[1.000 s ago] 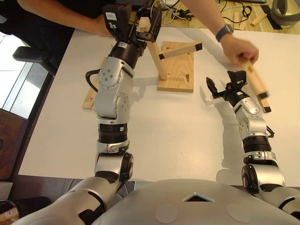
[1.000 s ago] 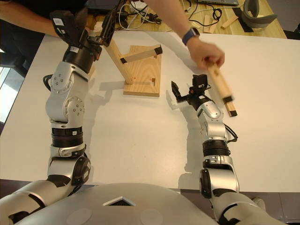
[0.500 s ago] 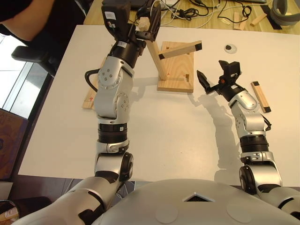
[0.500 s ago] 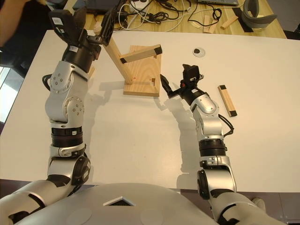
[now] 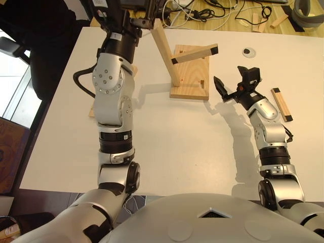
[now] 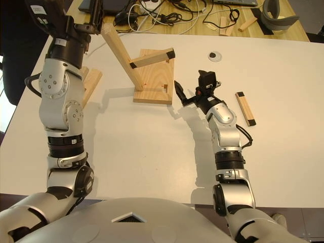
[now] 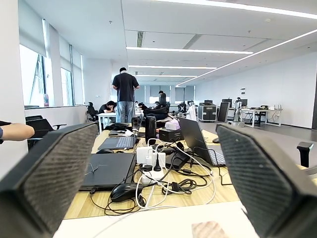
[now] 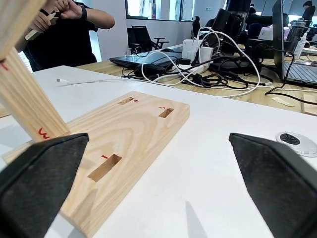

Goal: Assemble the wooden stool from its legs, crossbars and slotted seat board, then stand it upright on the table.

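The slotted seat board (image 5: 191, 76) lies flat at the far middle of the table. One wooden leg (image 5: 166, 53) stands tilted in it, and a black-tipped bar (image 5: 196, 52) juts from the leg over the board. My left gripper (image 5: 124, 9) is open, raised left of the leg's top and apart from it; in the left wrist view the left gripper (image 7: 158, 193) holds nothing. My right gripper (image 5: 231, 80) is open just right of the board, facing its slots (image 8: 105, 166). A loose black-tipped piece (image 5: 281, 104) lies right of that arm.
More wooden pieces (image 6: 89, 84) lie at the table's left side behind my left arm. A small round white disc with a black centre (image 5: 248, 50) sits on the table beyond the right gripper. Cables and laptops (image 6: 152, 12) cover the desk behind. A person (image 8: 74, 29) at the far left holds a wooden piece.
My left gripper has let go of the leg's top and moved left; the leg stays standing. A person's hand took another piece away from near the loose piece at the right. The right gripper edged toward the board.
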{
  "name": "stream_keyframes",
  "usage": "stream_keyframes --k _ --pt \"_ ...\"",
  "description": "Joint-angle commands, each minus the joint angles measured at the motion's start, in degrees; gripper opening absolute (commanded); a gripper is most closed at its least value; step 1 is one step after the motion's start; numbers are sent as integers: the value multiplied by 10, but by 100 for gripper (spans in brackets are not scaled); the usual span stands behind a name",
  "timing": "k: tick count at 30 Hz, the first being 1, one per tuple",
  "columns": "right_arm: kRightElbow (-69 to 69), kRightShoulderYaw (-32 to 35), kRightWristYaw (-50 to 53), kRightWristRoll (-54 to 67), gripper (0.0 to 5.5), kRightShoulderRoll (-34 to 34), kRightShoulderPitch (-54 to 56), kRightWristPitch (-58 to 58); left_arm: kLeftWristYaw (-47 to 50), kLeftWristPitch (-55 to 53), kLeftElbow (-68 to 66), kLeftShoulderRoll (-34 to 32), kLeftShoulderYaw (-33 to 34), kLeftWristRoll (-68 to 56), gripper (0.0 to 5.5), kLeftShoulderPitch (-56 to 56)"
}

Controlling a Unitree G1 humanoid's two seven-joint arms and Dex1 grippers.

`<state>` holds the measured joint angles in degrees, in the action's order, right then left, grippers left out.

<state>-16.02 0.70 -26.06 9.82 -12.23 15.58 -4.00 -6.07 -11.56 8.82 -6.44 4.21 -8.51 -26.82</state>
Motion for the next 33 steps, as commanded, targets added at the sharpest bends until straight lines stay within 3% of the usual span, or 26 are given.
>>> stream_keyframes --k 1,4,11,17,22,33 --pt "8 0 2 -2 540 -2 -8 -5 53 -9 -5 -10 20 46 440 39" --pt "7 0 2 -2 540 -2 -10 -4 59 -37 -8 -49 24 85 440 63" --pt "10 7 8 -3 540 -7 -22 0 -52 -93 -26 -162 57 67 440 107" --pt "33 -5 -27 5 540 -23 -54 -35 -152 -121 -121 -255 40 74 440 94" --pt "75 -42 -103 1 540 -67 -115 -67 -159 -94 -206 -270 22 93 440 69" --pt "61 -40 -66 -4 540 -40 -100 -54 -150 -64 -366 -250 -22 129 440 42"
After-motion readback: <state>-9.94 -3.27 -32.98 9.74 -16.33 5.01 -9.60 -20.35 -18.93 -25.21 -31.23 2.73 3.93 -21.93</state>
